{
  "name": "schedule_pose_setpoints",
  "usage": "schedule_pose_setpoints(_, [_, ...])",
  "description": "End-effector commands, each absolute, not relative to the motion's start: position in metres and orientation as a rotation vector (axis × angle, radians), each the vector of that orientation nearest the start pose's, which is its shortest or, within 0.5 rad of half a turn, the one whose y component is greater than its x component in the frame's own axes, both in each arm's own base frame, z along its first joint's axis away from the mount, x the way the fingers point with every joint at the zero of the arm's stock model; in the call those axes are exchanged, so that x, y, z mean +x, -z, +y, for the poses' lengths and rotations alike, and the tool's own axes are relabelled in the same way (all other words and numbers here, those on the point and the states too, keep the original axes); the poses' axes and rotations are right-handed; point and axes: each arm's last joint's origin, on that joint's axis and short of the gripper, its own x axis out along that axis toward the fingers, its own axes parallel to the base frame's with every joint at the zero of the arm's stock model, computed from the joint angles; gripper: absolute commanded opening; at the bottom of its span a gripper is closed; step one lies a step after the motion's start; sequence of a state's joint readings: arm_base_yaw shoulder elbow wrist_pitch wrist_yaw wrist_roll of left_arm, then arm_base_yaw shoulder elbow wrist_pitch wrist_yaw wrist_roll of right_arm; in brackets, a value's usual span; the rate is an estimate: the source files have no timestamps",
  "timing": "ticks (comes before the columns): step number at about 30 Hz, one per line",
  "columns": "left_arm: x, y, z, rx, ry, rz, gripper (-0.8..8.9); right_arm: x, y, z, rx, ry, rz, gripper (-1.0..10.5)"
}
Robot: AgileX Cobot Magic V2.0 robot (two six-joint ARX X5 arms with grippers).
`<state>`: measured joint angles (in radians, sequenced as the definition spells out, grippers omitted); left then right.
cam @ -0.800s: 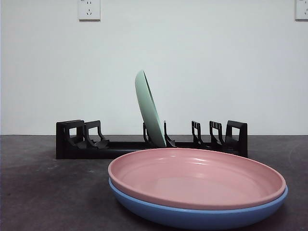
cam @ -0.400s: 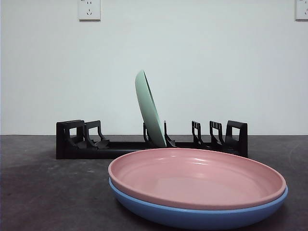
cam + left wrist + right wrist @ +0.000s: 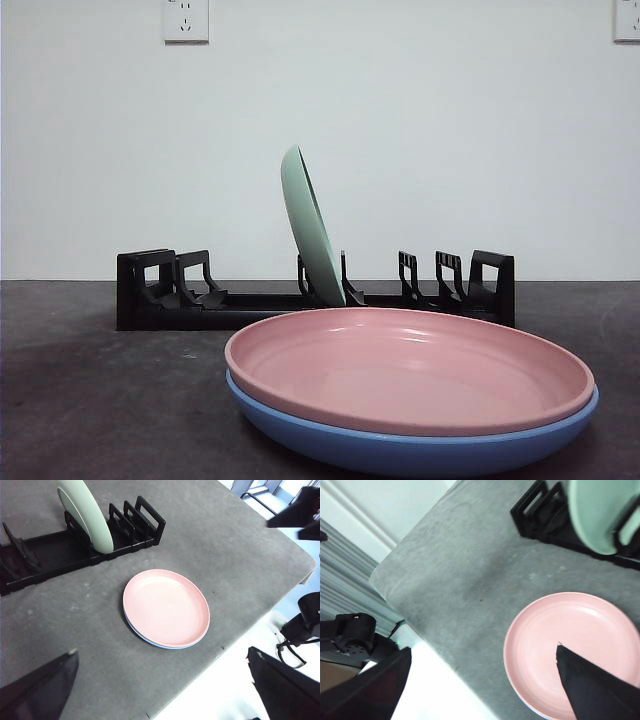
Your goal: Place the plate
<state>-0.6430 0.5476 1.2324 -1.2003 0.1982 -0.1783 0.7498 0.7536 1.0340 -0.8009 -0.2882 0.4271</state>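
A pink plate point(image 3: 408, 372) lies flat on a blue plate point(image 3: 400, 448) at the front of the table. Behind them a pale green plate point(image 3: 312, 230) stands on edge, leaning in a middle slot of the black rack point(image 3: 160, 295). My left gripper point(image 3: 161, 651) hangs high over the table's near side, open and holding nothing, with the pink plate point(image 3: 166, 607) below it. My right gripper point(image 3: 484, 649) is also raised and open, with the pink plate point(image 3: 570, 645) under one jaw. Neither arm shows in the front view.
The rack point(image 3: 45, 555) has free slots on both sides of the green plate point(image 3: 85, 515). The grey table's rounded corner point(image 3: 305, 565) and front edge point(image 3: 420, 630) lie close to the stacked plates. Two wall sockets point(image 3: 185, 20) sit high on the white wall.
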Motion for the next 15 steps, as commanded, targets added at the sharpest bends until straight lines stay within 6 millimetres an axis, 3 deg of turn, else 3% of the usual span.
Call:
schedule_pose_setpoints(1, [0.015,-0.4,-0.019,-0.048,0.785,0.563,5.25,0.106,-0.366,0.111,0.261,-0.886,0.781,4.6])
schedule_pose_setpoints(11, [0.008,-0.402,-0.013,-0.062,0.795,0.504,5.25,0.185,-0.383,0.179,0.182,-0.875,0.867,4.6])
schedule_pose_setpoints(15, [0.007,-0.402,-0.013,-0.067,0.801,0.505,5.25,0.219,-0.39,0.198,0.187,-0.892,0.871,4.6])
